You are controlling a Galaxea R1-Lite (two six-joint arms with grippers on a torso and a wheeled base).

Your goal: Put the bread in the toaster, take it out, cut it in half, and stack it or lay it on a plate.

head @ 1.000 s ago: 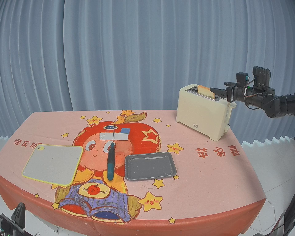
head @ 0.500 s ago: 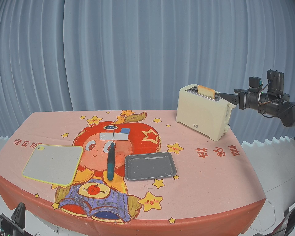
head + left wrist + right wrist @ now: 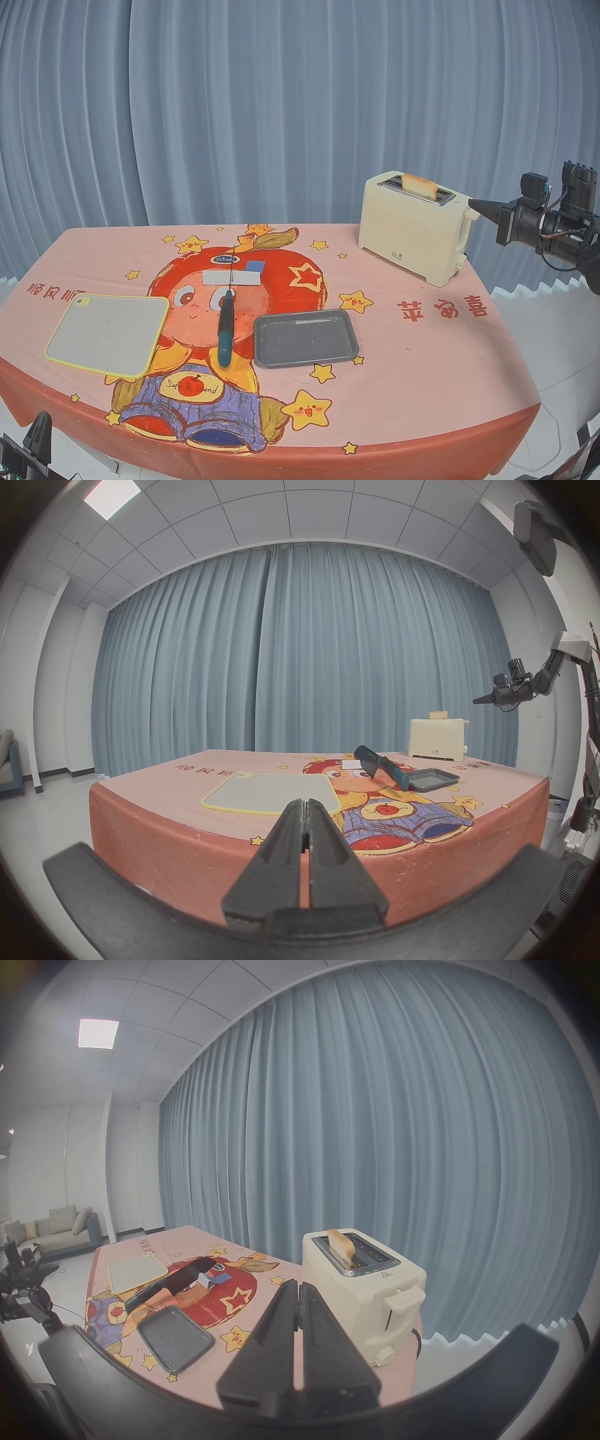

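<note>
A slice of bread (image 3: 419, 185) sticks up out of a slot of the cream toaster (image 3: 412, 228) at the table's far right; it also shows in the right wrist view as bread (image 3: 340, 1245) in the toaster (image 3: 359, 1291). My right gripper (image 3: 473, 202) hangs shut and empty off the table's right side, level with the toaster's top and pointing at it; its fingers (image 3: 300, 1300) are pressed together. My left gripper (image 3: 306, 820) is shut, low in front of the table's near left edge. A dark grey plate (image 3: 305, 337) lies mid-table, a teal-handled knife (image 3: 225, 325) to its left.
A grey cutting board (image 3: 108, 333) with a yellow rim lies at the near left. A white holder (image 3: 232, 276) supports the knife blade. A pink printed cloth (image 3: 400, 375) covers the table; blue curtains hang behind.
My right gripper has drawn back to the right, away from the bread and toaster, with nothing in it. The bread stays in the slot.
</note>
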